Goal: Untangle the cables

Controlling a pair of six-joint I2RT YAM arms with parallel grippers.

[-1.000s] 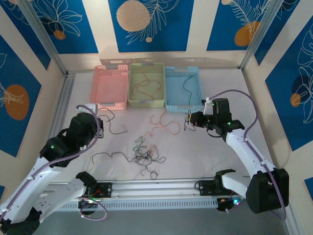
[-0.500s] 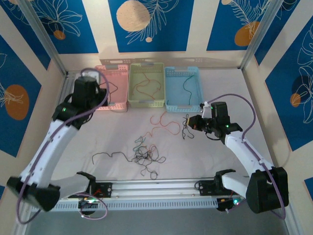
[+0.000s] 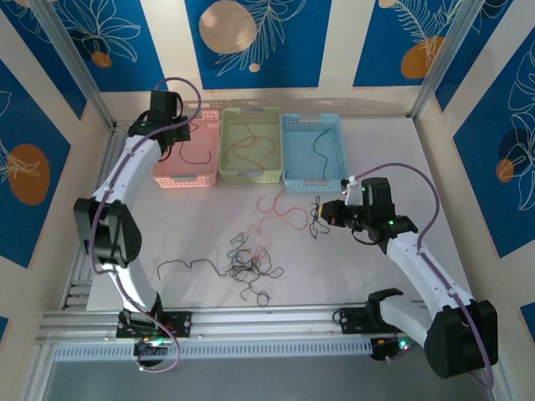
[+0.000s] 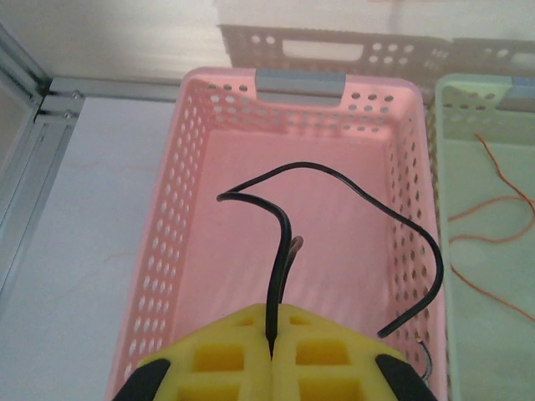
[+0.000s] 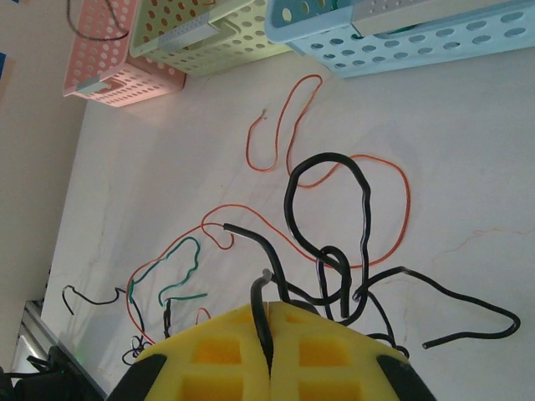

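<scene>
My left gripper is shut on a black cable that curls above the pink basket. From above, that gripper hangs over the basket's far left end. My right gripper is shut on a knotted black cable well above the table, over a thin orange cable. In the top view this gripper sits right of centre. A tangle of black, red and green cables lies at the table's middle front, and a loose black strand lies to its left.
Three baskets line the far edge: pink, pale green holding an orange cable, and blue holding a green cable. A metal rail runs along the near edge.
My left arm swung from the near left up to the pink basket, carrying its black cable along. My right gripper drifted slightly nearer, still gripping its black cable.
</scene>
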